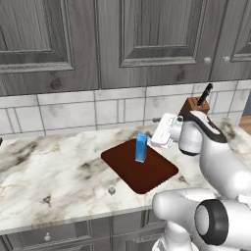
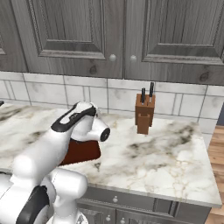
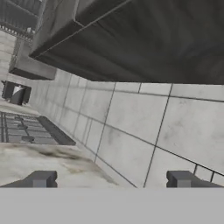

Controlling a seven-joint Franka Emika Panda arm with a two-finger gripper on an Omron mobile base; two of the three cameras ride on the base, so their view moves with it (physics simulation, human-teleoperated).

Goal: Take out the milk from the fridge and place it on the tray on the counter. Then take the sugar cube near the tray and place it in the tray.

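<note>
- One milk carton point(image 1: 141, 147) is seen upright on the tray point(image 1: 147, 177), near its back edge.
- The gripper point(image 3: 111, 179) is held wide apart, gripping nothing.
- The sugar cube point(image 1: 112, 190) is left on the counter point(image 1: 49, 171), just beside the tray.

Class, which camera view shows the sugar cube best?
The left base view. There the sugar cube lies on the counter, apart from the tray near its front corner, with nothing covering it. In the right base view the arm stands in front of that spot. The hand view faces the tiled wall.
</note>
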